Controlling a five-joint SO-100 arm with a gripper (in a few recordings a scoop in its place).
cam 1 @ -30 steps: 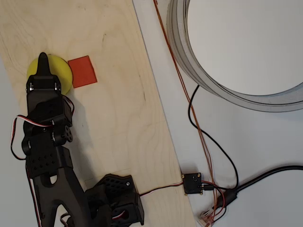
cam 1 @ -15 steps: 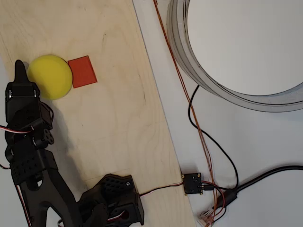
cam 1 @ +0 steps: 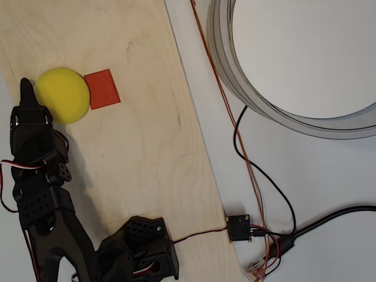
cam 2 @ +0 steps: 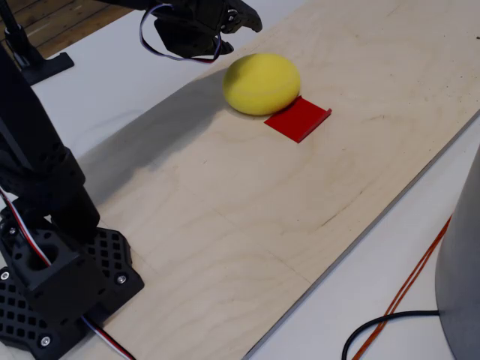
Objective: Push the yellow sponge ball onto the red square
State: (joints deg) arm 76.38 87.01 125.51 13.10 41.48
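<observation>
So the yellow sponge ball point(cam 1: 61, 95) is sitting on the pale plywood board point(cam 1: 141, 147), right up against the left edge of the red square point(cam 1: 102, 89) in the overhead view. It looks like it's touching or slightly overlapping that edge. The fixed view point(cam 2: 262, 82) backs that up: the ball rests against the far-left edge of the red patch point(cam 2: 300, 118), but most of the patch is uncovered.

The end effector point(cam 1: 26, 88) is at the ball's left side in the overhead view, its black pointed tip just beside the ball, close enough that I can't say if it's actually touching. In the fixed view the tip point(cam 2: 247, 19) hangs just behind and above the ball. The fingers read as one single point, but they're partly open with nothing between them.

The black arm base point(cam 1: 141, 247) is fixed at the bottom end of the board. To the right, on the white desk point(cam 1: 329, 176), there's a big grey ring point(cam 1: 235, 76), plus orange and black cables point(cam 1: 247, 158) running to a small black box point(cam 1: 239, 227).
</observation>
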